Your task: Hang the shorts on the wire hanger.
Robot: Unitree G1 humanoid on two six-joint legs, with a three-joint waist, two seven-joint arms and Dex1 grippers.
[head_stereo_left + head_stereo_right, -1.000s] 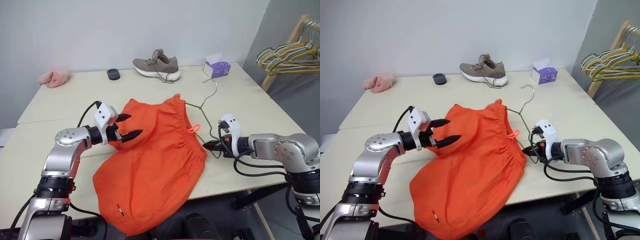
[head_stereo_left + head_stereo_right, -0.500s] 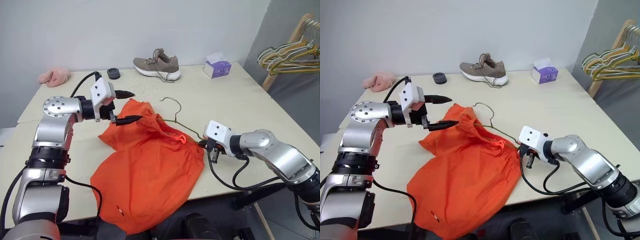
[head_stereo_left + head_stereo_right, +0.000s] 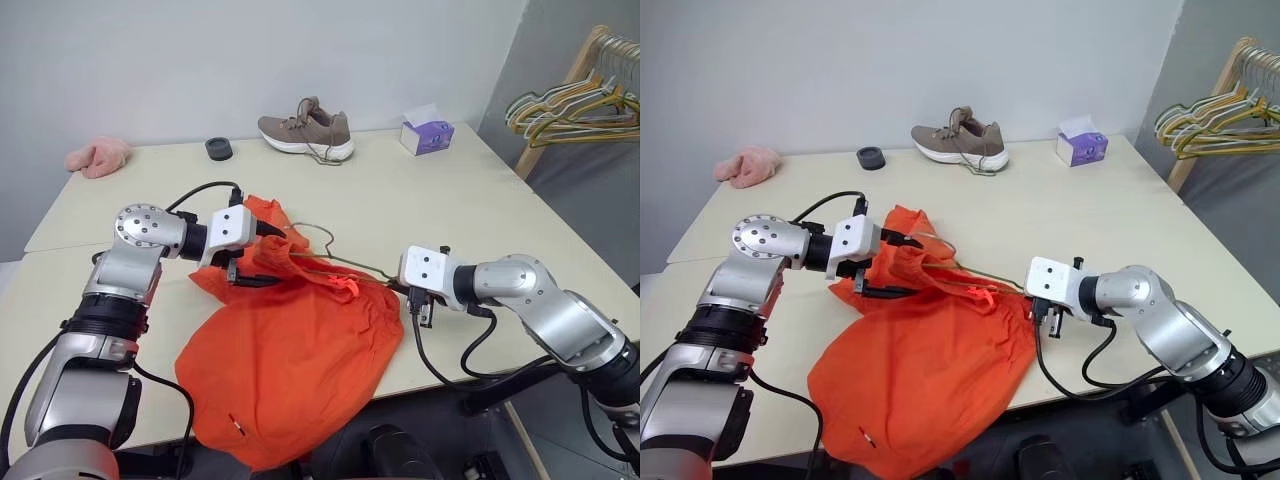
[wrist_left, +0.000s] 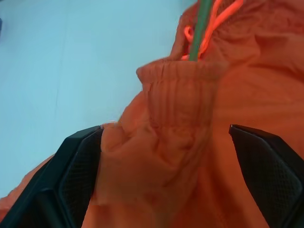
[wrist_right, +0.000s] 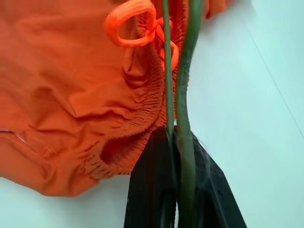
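we judge the hanging to be about midway. our right gripper has its jaws clamped together on the wire hanger, pinching two strands of the thin olive-grey wire at one corner of the frame. from that pinch the wire runs away from the jaws and into the gathered waistband of the shorts, so one side of the hanger seems already threaded inside the fabric. the orange drawstring loops just past the jaws, beside the wire.

our left gripper has its jaws wide apart and holds nothing. a bunched fold of waistband sits between the two fingers, and whether it touches them we cannot tell. the curved hook of the hanger rises out of the cloth just beyond this gripper.

what is left, as we read it: draw the waistband along so the shorts sit across the hanger's full width, then lift them clear. most of the fabric lies slack on the table, with the leg ends drooping over the near edge.

the hanger's long axis runs from the right jaws across toward the left jaws, tilted a little up off the table, with its hook end pointing away from the right gripper. the shorts lie with their long axis crossing that line, the waistband at the hanger and the legs trailing toward us.
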